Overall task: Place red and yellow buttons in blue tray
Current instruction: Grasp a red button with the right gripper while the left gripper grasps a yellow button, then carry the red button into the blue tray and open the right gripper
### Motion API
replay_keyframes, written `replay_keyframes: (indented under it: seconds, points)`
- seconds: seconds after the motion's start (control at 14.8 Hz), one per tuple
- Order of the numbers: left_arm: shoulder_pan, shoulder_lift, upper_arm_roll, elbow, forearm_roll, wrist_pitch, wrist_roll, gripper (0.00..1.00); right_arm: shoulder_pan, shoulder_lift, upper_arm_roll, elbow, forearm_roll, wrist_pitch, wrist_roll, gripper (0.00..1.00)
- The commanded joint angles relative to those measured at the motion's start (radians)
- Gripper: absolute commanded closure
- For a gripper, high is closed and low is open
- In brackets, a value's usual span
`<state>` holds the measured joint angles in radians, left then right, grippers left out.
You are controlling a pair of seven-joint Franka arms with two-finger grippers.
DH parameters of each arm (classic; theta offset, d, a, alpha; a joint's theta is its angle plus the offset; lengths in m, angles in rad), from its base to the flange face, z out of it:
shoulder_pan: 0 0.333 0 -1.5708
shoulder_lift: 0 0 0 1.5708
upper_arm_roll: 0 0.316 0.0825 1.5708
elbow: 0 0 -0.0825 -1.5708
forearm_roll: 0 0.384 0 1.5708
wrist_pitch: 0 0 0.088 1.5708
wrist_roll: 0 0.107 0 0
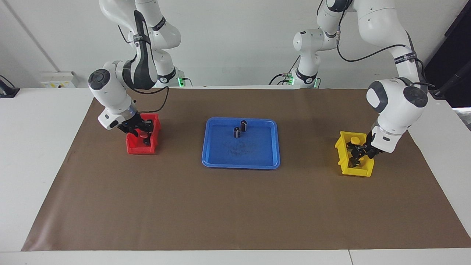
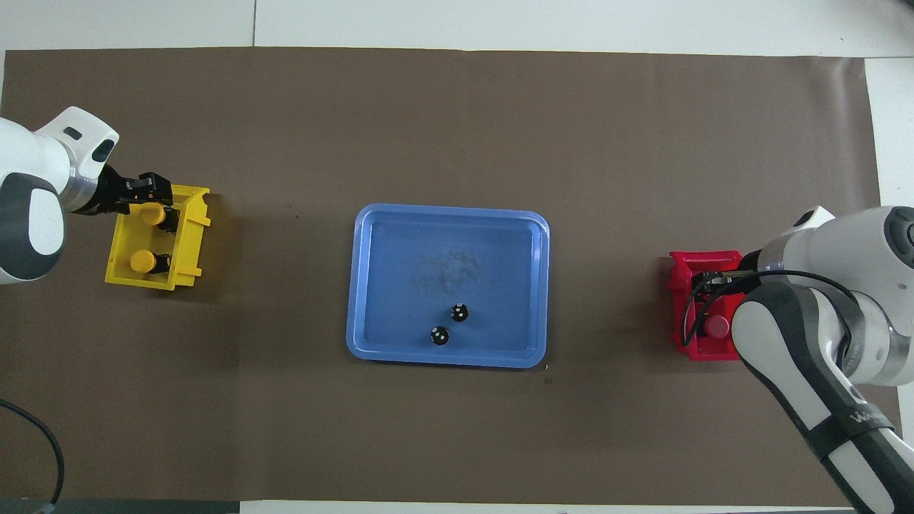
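Observation:
The blue tray lies mid-table and holds only two dark capless cylinders. Two yellow buttons lie in the yellow bin at the left arm's end. My left gripper reaches down into that bin at the farther button; the nearer one lies free. My right gripper is down in the red bin at a red button. I cannot tell whether either gripper holds a button.
A brown mat covers the table, with white table edge around it. The right arm's forearm hides much of the red bin from overhead. Wide bare mat lies between each bin and the tray.

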<state>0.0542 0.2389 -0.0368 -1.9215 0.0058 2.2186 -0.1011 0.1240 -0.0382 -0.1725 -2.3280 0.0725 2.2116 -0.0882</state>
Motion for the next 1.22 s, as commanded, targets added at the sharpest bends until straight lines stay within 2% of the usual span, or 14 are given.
replay_keyframes:
  seconds: [0.0, 0.2, 0.41, 0.47, 0.61, 0.68, 0.88, 1.02, 1.15]
  points:
    - [-0.008, -0.006, 0.003, -0.004, -0.013, -0.028, -0.009, 0.26, -0.010, -0.031, 0.002, -0.028, 0.010, 0.016, -0.031, 0.57]
    - [-0.007, -0.012, 0.003, -0.016, -0.013, -0.042, -0.006, 0.28, -0.004, -0.028, 0.002, -0.014, 0.009, -0.007, -0.030, 0.73]
    - [-0.007, -0.013, 0.003, -0.021, -0.013, -0.040, -0.008, 0.39, -0.007, -0.011, 0.002, 0.060, -0.028, -0.085, -0.031, 0.75]
    - [-0.007, -0.013, 0.003, -0.021, -0.013, -0.040, -0.008, 0.48, -0.012, 0.010, 0.002, 0.132, -0.046, -0.161, -0.033, 0.75]
    - [-0.002, -0.013, 0.003, -0.022, -0.013, -0.045, -0.006, 0.87, -0.012, 0.053, 0.002, 0.287, -0.049, -0.324, -0.034, 0.75]
    - [-0.001, -0.013, 0.003, -0.022, -0.013, -0.048, -0.003, 0.98, -0.006, 0.073, 0.002, 0.361, -0.049, -0.393, -0.034, 0.75]
    - [0.003, -0.010, 0.003, -0.001, -0.013, -0.077, -0.003, 0.99, 0.035, 0.125, 0.005, 0.548, -0.036, -0.548, 0.014, 0.75]
    - [0.002, -0.012, 0.005, 0.100, -0.013, -0.204, -0.005, 0.99, 0.110, 0.179, 0.005, 0.681, -0.031, -0.611, 0.100, 0.75]
    - [0.003, -0.015, 0.006, 0.224, -0.012, -0.334, -0.005, 0.99, 0.204, 0.224, 0.005, 0.778, 0.013, -0.622, 0.215, 0.74]
